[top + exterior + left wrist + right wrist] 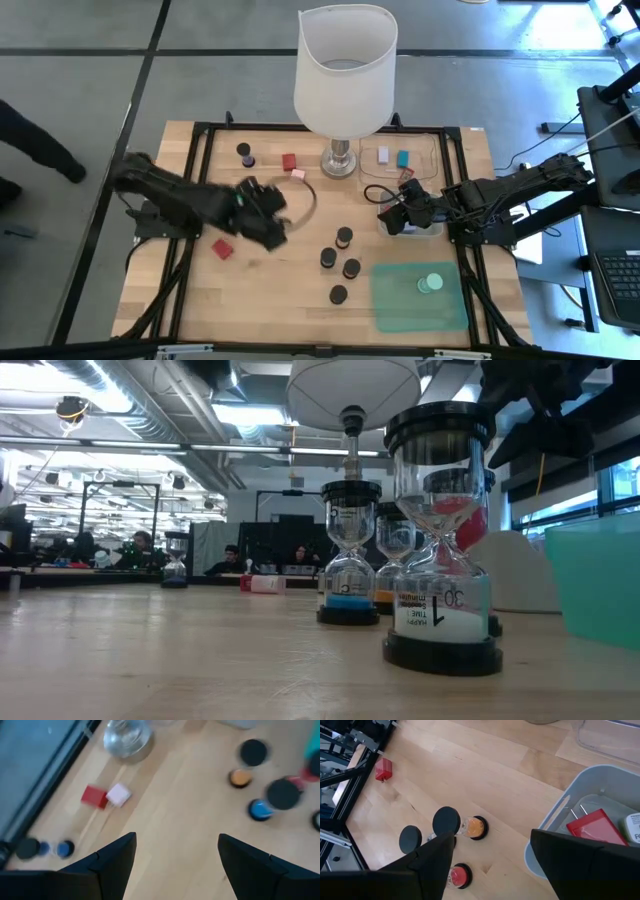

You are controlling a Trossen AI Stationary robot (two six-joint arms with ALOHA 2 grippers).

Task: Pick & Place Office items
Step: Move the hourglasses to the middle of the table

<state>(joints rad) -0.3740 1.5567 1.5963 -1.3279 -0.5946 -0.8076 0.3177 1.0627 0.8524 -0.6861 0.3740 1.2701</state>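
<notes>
hourglasses (342, 257) | between both arms | left fingers (117, 857) open, empty | right fingers (570, 855) open, empty

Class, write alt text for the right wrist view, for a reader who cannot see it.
The right gripper, fingers open and empty, hangs above the wooden table beside a grey tray that holds a red block. Below it stand small hourglass timers with black caps, one showing orange, one red. Farther off lies another red block.

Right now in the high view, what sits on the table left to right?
Red block → left gripper → lamp base → right gripper → mint-green disc on the green mat.
</notes>
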